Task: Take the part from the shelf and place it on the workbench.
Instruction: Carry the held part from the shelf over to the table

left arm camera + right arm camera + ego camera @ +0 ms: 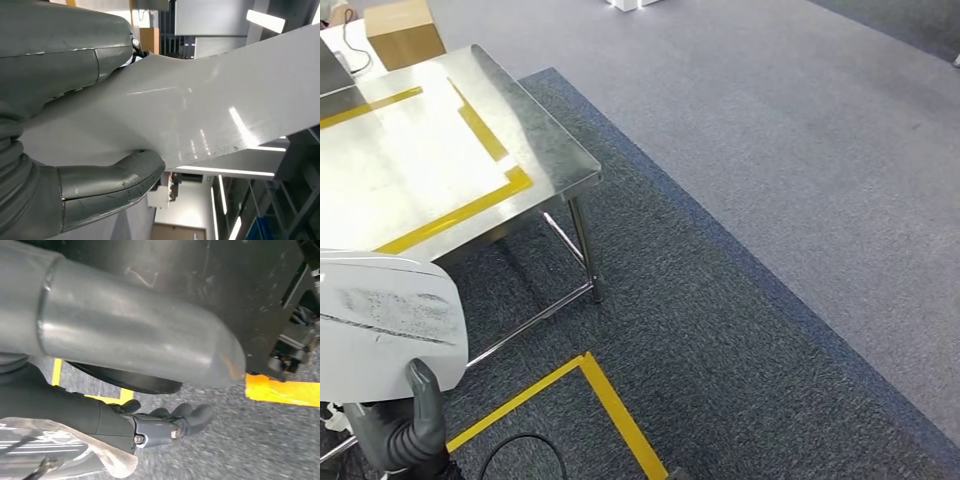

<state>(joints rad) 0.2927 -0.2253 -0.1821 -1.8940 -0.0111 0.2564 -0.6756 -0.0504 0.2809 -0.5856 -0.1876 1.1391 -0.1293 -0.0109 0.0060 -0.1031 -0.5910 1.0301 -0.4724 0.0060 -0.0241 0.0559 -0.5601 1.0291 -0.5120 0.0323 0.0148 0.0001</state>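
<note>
Your left hand (399, 425) grips the part (384, 325), a white curved panel with grey scuff marks, at the lower left of the head view; the thumb presses up on its lower edge. In the left wrist view, thick grey fingers (113, 182) clamp that same glossy panel from both sides, with ceiling light strips reflected on it. The part sits just below the near edge of the tabletop (546, 150) in the picture, apart from it.

The tabletop is bare brushed steel on thin metal legs, marked with yellow tape strips (482, 125) that form a rectangle outline. A cardboard box (401, 30) stands past its far end. Below, you see dark blue-grey carpet (712, 330) bordering lighter grey carpet, more yellow tape on the floor (618, 410) and a black cable (520, 445).

Your right hand (170, 422) hangs above the carpet, its dark fingers nearly straight and holding nothing.
</note>
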